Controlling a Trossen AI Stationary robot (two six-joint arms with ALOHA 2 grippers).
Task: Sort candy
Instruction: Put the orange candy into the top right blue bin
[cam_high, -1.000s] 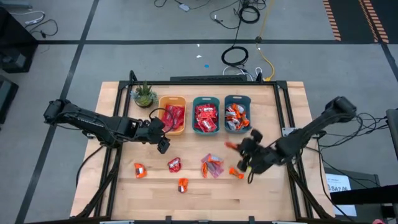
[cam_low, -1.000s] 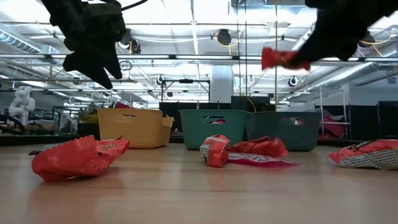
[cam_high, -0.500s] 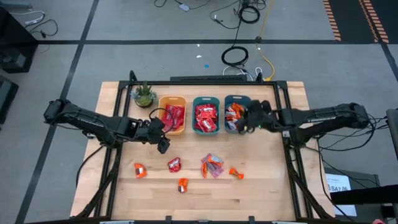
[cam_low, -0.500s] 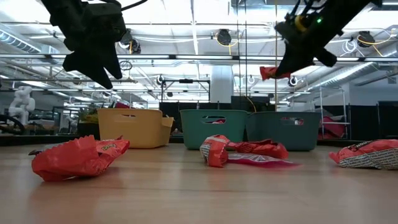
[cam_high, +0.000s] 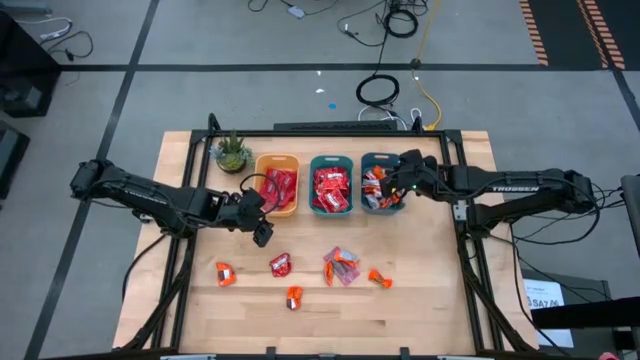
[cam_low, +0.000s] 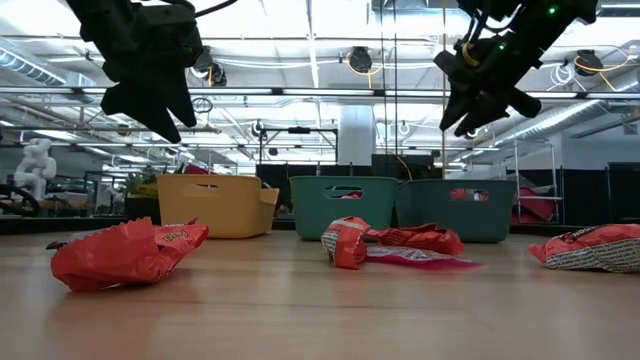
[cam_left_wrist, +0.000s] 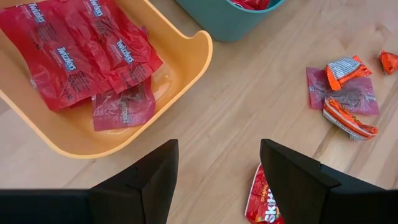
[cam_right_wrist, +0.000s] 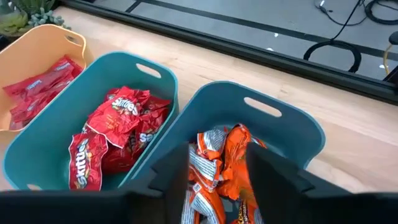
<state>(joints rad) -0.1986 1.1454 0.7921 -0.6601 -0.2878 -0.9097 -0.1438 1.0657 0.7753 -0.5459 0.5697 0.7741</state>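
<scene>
Loose candy lies on the near half of the table: orange pieces (cam_high: 224, 272), (cam_high: 294, 296), (cam_high: 379, 278), a red packet (cam_high: 280, 265) and a pinkish-red cluster (cam_high: 340, 267). My right gripper (cam_high: 400, 180) hangs open above the right teal bin (cam_high: 381, 160), whose orange candy (cam_right_wrist: 214, 155) shows between its fingers; in the low view the right gripper (cam_low: 470, 95) holds nothing. My left gripper (cam_high: 262, 232) hovers open above the table just near of the yellow bin (cam_high: 277, 160). In the left wrist view the left gripper (cam_left_wrist: 214, 180) has a red packet (cam_left_wrist: 264, 199) below it.
The yellow bin holds flat red packets (cam_left_wrist: 81, 53), and the middle teal bin (cam_high: 331, 160) holds red squarish packets (cam_right_wrist: 118, 134). A small potted plant (cam_high: 232, 152) stands at the far left corner. Bare wood lies along the near edge and on the right side.
My right gripper carried an orange-red piece from the near right part of the table up and toward the far edge, over the right teal bin. There it let go: the piece no longer shows between its fingers. The left arm kept still.
</scene>
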